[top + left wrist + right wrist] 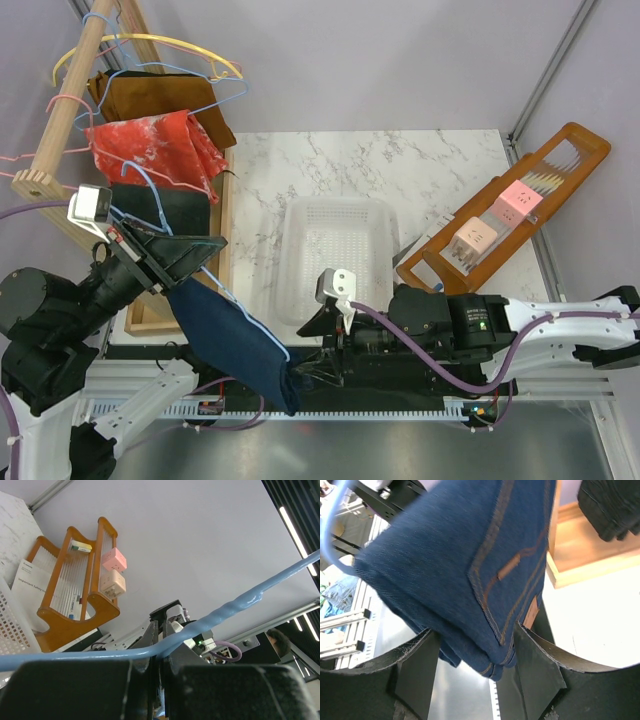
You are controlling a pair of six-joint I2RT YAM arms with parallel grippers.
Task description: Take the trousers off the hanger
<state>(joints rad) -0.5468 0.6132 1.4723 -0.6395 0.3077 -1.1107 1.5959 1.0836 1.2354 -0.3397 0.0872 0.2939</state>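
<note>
Black jointed arms [50, 320], purple cables [575, 316], white wrist camera housings [92, 205], matte black jaws

jeans [470, 555]: cut off by top edge | black trousers [612, 505]: cropped at corner | hanger [215, 615]: ends cut off

1. One white basket [335, 250].
2. Two pairs of trousers [235, 345] left of the basket: one dark blue pair [445, 565], one black pair [165, 212].
3. One red cloth [150, 148] and one brown garment [150, 95], left of the basket.
4. Several wire hangers [190, 45] left of the basket, too tangled to count.
5. Two socket cubes [470, 240] and one wooden rack [580, 145], right of the basket.
</note>
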